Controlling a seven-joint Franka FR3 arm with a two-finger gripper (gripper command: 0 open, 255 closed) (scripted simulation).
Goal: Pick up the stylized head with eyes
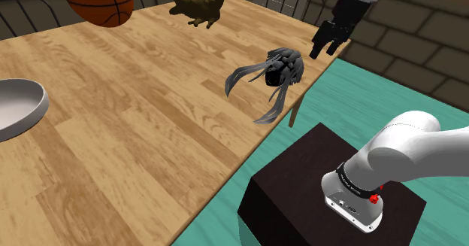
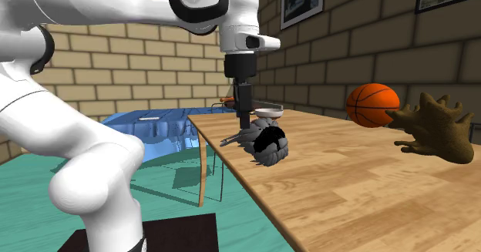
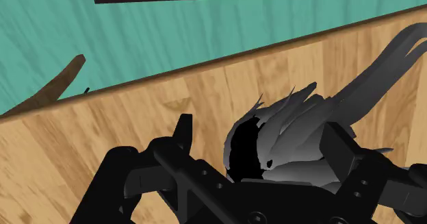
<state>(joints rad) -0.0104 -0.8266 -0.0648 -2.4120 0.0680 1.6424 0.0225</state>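
Item 1, gripper (image 3: 263, 137): all black. We log its jaws as apart, one finger on each side of the stylized head (image 3: 294, 137). In the wrist view the head lies between them, and we cannot tell whether either finger touches it. In the shoulder view the gripper (image 1: 325, 47) hangs just beside the head (image 1: 282, 68), over the table's edge.

Step, as we judge it: the approach is nearly done and the grasp is not yet made. The next move calls for a short descent so the fingers bracket the solid middle and not the trailing strands. Then comes a firm close, then a lift.

Item 2, stylized head (image 2: 270, 146): grey and shaded dark, rounded, with a black hollow on one side. Swept spiky locks cover it, and long thin curved strands reach out over the wood. We make out no eyes. It rests on the table (image 1: 113, 132) near the edge facing the stand (image 1: 301, 184). We expect the strands to offer a poor hold.

Item 3, surroundings: an orange basketball (image 1: 98, 0), a brown branching figure (image 1: 199, 4) and a pale bowl (image 1: 19, 105), all well apart from the head.
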